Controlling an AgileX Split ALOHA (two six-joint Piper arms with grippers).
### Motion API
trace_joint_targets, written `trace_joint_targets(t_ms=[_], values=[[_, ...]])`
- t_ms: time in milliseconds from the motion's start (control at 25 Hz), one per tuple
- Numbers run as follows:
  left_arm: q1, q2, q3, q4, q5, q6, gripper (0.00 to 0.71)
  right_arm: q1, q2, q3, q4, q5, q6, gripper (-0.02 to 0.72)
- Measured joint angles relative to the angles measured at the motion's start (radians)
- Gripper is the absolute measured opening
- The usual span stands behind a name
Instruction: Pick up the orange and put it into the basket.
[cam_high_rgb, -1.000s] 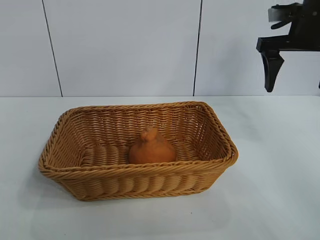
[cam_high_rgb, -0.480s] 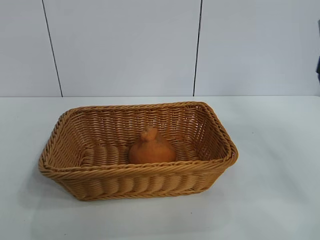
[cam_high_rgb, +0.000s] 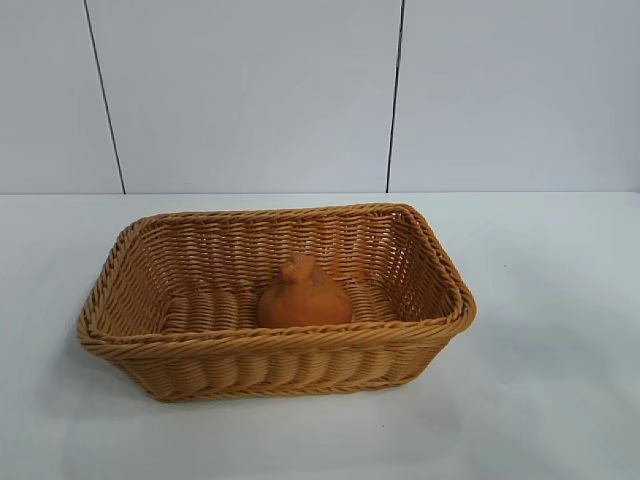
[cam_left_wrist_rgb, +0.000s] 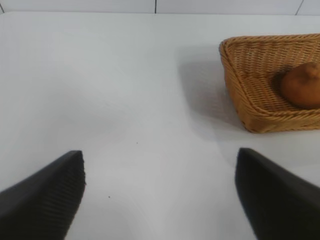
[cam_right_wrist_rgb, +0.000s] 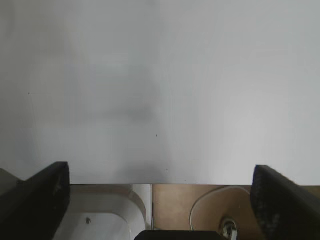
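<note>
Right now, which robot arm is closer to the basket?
Probably the left. Its open end effector sees the basket with the orange just ahead across the table. The right end effector, open too, sees only bare table and its edge.

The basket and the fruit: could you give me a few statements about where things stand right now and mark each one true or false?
1. The orange lies inside the basket. True.
2. The right gripper is clamped on the orange. False: its fingers stand wide apart over bare table, holding nothing.
3. The basket is tipped on its side. False: it sits upright on the table.
4. The left gripper is open and empty, off to one side of the basket. True.
5. Neither arm shows in the exterior view. True.
</note>
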Motion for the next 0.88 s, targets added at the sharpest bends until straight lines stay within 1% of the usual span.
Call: trace_joint_targets(t_ms=[120,320,880], values=[[0.0,0.0,0.0,0.0,0.0,0.0,0.589,0.0,-0.139,0.038,0.0,-0.003,-0.004,0.675],[0.0,0.0,0.0,0.0,0.0,0.0,0.589,0.0,-0.326,0.043,0.0,-0.002,-0.007,0.675],[0.0,0.0,0.0,0.0,0.0,0.0,0.589,0.0,-0.586,0.044,0.008,-0.002,-0.003,0.675]])
